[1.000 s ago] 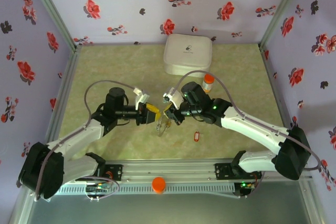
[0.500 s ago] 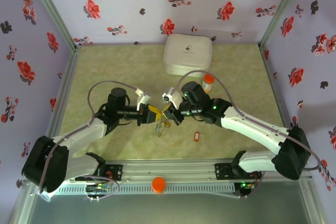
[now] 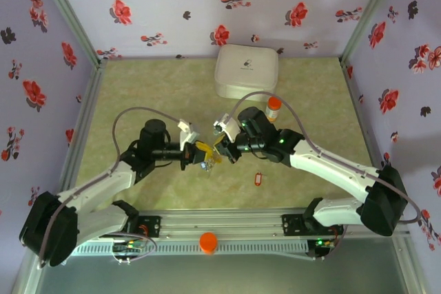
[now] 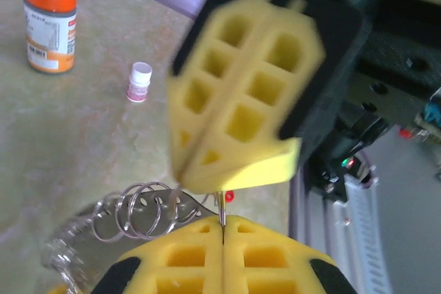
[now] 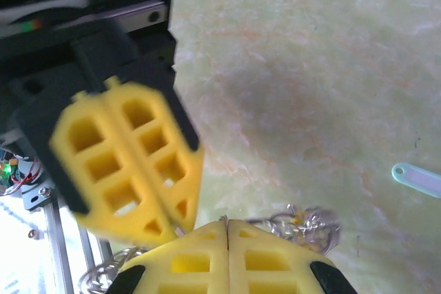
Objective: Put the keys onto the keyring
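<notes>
Your left gripper (image 3: pixel 196 153) has just closed from part-open onto the keyring (image 4: pixel 142 208), held between the arms, and meets your shut right gripper (image 3: pixel 220 149) tip to tip, so threading looks ready while the red key (image 3: pixel 258 179) waits on the table (image 3: pixel 138 94).

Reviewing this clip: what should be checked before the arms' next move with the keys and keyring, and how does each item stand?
1. Left gripper jaws shut on a thin wire: ok.
2. Right gripper jaws shut: ok.
3. What that wire belongs to: the keyring.
4. Red key threaded: not ok, lies loose on the table.
5. Pale blue tag threaded: not ok, also loose.
6. Orange-capped bottle upright: ok.
</notes>
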`<state>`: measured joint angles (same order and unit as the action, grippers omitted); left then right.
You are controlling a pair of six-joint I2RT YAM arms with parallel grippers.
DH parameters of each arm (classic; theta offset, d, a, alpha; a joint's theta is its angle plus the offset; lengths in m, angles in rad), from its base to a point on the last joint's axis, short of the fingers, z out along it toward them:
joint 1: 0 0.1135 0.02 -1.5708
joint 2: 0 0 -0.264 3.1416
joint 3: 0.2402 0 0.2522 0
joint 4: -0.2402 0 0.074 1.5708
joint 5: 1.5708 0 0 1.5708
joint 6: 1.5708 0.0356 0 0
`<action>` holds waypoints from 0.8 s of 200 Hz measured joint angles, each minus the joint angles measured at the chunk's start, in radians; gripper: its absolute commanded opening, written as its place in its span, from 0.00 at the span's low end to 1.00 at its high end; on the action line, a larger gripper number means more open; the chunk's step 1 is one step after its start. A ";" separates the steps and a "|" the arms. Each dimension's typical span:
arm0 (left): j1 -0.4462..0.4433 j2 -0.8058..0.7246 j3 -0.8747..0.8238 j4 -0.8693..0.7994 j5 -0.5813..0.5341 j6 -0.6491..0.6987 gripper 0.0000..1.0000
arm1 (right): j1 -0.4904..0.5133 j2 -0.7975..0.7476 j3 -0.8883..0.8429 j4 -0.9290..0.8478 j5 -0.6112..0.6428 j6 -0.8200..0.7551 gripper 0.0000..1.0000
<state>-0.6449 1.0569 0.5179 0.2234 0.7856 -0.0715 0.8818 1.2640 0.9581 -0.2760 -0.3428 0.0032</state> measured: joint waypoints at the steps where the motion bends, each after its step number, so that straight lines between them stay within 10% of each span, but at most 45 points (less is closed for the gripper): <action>1: -0.005 -0.003 0.000 -0.005 -0.008 0.010 0.00 | 0.000 0.000 0.000 -0.001 0.000 0.000 0.00; 63: -0.167 -0.104 -0.034 -0.114 -0.270 0.356 0.46 | 0.006 0.006 0.000 -0.019 0.003 0.008 0.00; 160: -0.276 -0.318 -0.082 -0.230 -0.528 0.588 0.46 | 0.006 0.006 0.000 -0.020 0.002 0.022 0.00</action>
<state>-0.9207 0.7387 0.4355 -0.0063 0.2577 0.5167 0.8883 1.2697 0.9581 -0.2962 -0.3405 0.0254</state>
